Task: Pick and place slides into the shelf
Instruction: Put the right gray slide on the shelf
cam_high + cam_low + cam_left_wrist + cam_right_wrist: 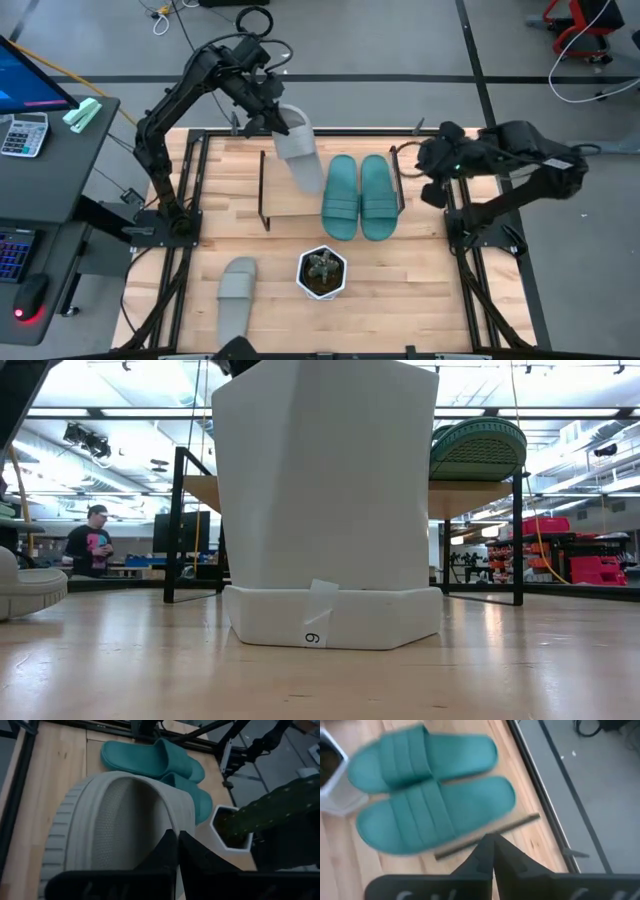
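My left gripper (272,118) is shut on a light grey slide (298,152), held over the far left part of the shelf (285,205). The shelf is a light board between thin dark side frames. Two teal slides (340,196) (378,198) lie side by side on the board's right half, also seen in the right wrist view (435,815). A second grey slide (237,287) lies flat on the table near the front left. My right gripper (493,845) is shut with nothing in it, above the shelf's right side frame (490,834). My left gripper has the grey slide by its far end (284,124). In the left wrist view the shut fingers (167,852) meet on the slide's edge (172,820) and hide the exact spot. They slant down from the far left. The slide hangs tilted, textured footbed (120,825) toward the wrist camera.
A white hexagonal pot with a plant (322,272) stands on the table in front of the shelf and fills the middle of the low view (320,510). A desk with a keyboard and a calculator (25,135) stands beyond the table's left edge.
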Motion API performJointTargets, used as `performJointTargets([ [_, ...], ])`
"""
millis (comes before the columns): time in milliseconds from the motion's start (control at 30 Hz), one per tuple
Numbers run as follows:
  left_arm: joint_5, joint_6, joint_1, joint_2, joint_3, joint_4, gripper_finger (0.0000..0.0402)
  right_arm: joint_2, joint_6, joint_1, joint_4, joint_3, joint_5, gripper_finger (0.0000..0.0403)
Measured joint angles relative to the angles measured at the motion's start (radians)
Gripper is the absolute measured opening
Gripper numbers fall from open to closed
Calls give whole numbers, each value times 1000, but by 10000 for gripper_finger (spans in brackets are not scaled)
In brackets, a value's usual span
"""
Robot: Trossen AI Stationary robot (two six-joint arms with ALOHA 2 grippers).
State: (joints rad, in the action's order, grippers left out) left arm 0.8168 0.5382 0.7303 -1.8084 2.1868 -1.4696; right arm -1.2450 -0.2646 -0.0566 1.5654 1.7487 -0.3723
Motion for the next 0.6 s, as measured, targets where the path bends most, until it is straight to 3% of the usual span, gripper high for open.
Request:
performJointTargets([
  [267, 35, -57, 7, 0, 0, -11, 7, 128, 162, 153, -90, -85, 149, 6],
  [600, 44, 32, 55, 0, 0, -60, 7, 95, 213, 264, -151, -131, 253, 3],
])
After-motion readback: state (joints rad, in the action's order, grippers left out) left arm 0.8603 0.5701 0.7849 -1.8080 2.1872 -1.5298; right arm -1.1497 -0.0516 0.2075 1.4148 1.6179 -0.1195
